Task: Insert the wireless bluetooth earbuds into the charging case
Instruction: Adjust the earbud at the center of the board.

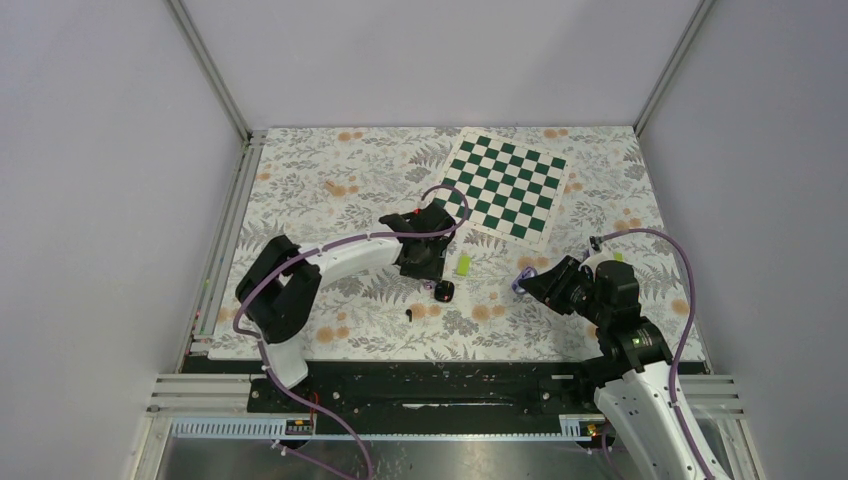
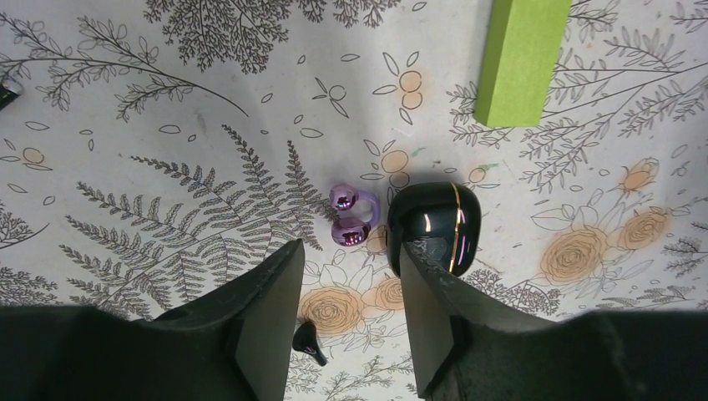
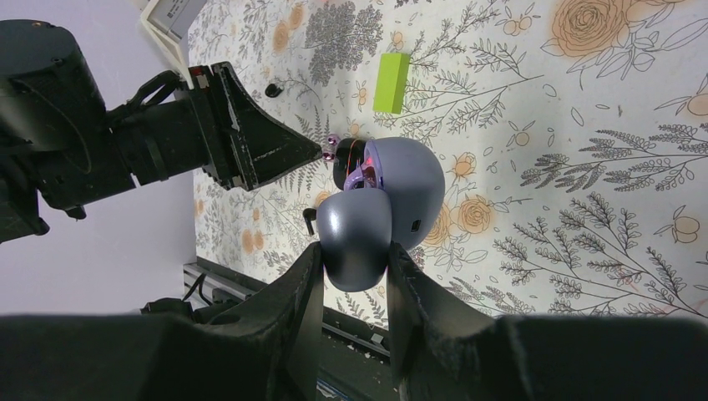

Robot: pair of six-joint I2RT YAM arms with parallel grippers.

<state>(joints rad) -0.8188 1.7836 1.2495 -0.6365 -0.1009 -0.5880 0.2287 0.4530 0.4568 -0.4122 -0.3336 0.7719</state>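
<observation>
Right gripper (image 3: pixel 352 251) is clamping the lilac-grey charging case (image 3: pixel 409 180) by one half of its open shell, holding it right of centre toward the worktop's (image 1: pixel 300 190) near edge. Something glossy purple is showing inside.

Left gripper (image 2: pixel 349 255) is hanging part open, gripping nothing, over a purple earbud (image 2: pixel 351 215). The earbud is lying near the middle, just beside a black case (image 2: pixel 434 225).
</observation>
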